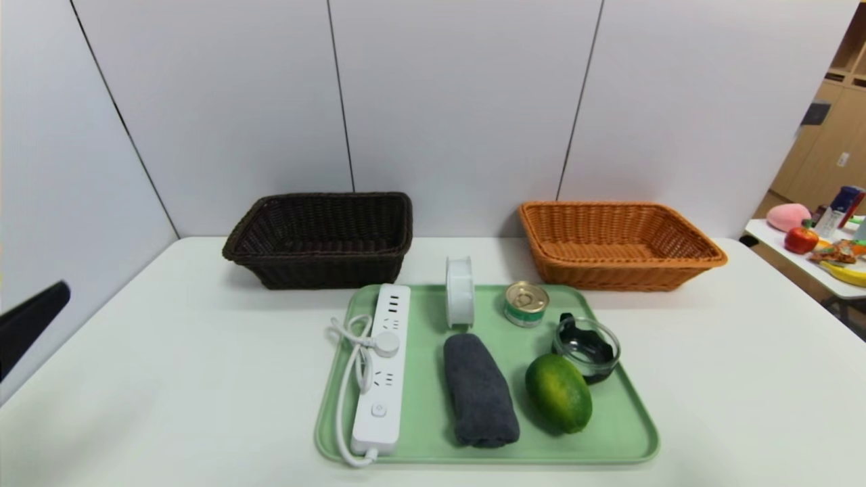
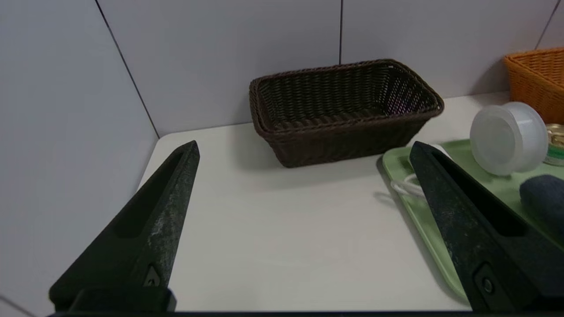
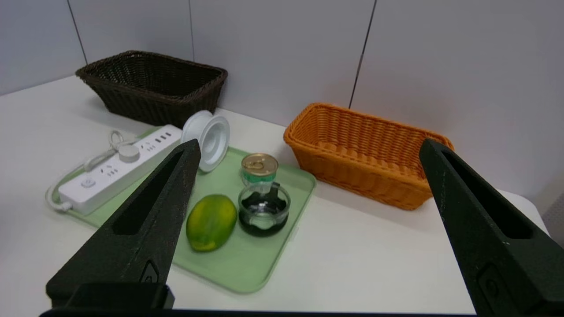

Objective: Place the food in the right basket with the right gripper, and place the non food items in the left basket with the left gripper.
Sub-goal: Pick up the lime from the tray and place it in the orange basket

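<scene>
White bench carries a green tray point(image 1: 629, 433) at lower centre where the fruit point(image 1: 558, 392) touches the glass dish point(image 1: 586, 347), so the wide-open right pincer point(image 3: 304, 149) might knock the dish; left pincer point(image 2: 304, 147) gapes empty.

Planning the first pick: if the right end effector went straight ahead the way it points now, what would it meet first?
Probably the tray's near right part: the glass dish or the green fruit beside it. The right end effector is open and high above the table, so depth is uncertain; the tin sits just behind the dish.
</scene>
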